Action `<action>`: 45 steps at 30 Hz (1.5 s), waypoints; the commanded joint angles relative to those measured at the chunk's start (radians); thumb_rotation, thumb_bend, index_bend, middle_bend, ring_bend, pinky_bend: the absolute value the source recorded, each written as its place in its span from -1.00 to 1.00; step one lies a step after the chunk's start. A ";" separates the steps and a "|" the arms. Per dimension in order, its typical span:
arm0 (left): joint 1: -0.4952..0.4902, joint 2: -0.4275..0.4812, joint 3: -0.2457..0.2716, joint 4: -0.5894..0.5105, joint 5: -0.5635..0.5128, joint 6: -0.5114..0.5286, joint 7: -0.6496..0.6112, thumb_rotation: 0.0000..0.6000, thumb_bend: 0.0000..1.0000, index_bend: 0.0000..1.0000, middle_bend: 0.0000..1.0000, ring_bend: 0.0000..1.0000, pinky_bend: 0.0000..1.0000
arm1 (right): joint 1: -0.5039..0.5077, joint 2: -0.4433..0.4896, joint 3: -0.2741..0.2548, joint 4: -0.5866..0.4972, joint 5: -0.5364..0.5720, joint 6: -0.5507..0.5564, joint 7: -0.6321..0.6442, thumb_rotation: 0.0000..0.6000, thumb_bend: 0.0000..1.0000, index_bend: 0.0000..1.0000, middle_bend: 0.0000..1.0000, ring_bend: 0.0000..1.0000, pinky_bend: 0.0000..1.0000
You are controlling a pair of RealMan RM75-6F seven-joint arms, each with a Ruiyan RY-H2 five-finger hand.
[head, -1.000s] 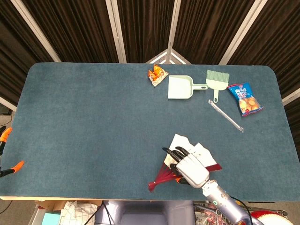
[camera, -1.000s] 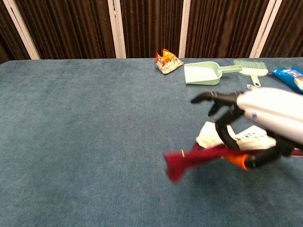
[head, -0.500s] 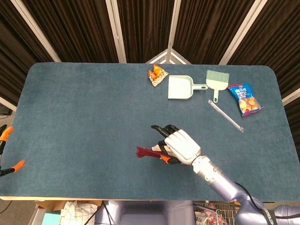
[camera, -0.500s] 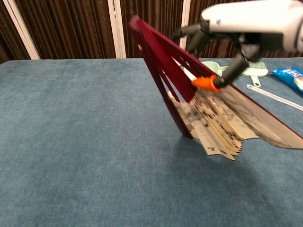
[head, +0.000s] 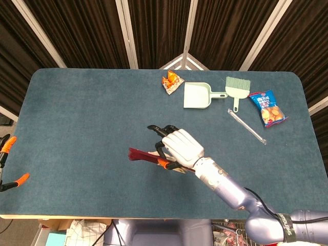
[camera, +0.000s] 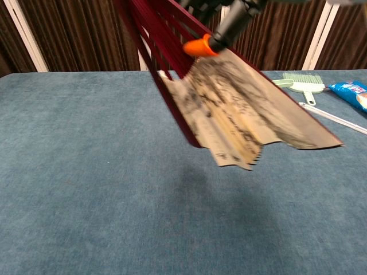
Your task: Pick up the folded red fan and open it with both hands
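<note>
Surface [head: 77,118] taking up most of head view, blue cloth top. Right hand [head: 177,148] hanging over middle of it, fingers pinching fan [camera: 241,109] up near red ribs, so fan's lifted clear off surface. Fan partly fanned out, printed paper drooping down in chest view. Left hand just showing at left edge of head view. Dustpan [head: 197,95], brush [head: 237,86], snack bag [head: 266,108] sitting along far edge.

Far edge of the desk [head: 77,118]: orange snack packet [head: 172,81], green dustpan [head: 199,95], green brush [head: 237,86], blue snack bag [head: 266,108], clear tube [head: 246,126] alongside.
</note>
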 commanded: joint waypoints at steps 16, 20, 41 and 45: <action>-0.054 -0.036 0.015 0.031 0.079 -0.035 -0.139 1.00 -0.58 -0.71 -1.00 -1.00 -0.70 | 0.231 -0.196 0.038 -0.005 0.147 0.166 -0.135 1.00 0.10 0.47 -0.76 -0.51 -0.65; -0.091 -0.054 0.025 0.012 0.116 -0.069 -0.207 1.00 -0.58 -0.64 -1.00 -1.00 -0.70 | 0.281 -0.240 0.038 -0.015 0.172 0.193 -0.172 1.00 0.10 0.47 -0.76 -0.51 -0.65; -0.256 -0.061 0.050 -0.151 0.142 -0.282 -0.506 1.00 -0.58 -0.35 -0.91 -1.00 -0.70 | 0.378 -0.391 0.024 -0.039 0.211 0.374 -0.276 1.00 0.11 0.50 -0.76 -0.51 -0.62; -0.272 -0.082 0.044 -0.156 0.132 -0.297 -0.513 1.00 -0.58 -0.29 -0.88 -1.00 -0.70 | 0.377 -0.390 0.022 -0.044 0.208 0.375 -0.273 1.00 0.11 0.50 -0.76 -0.51 -0.62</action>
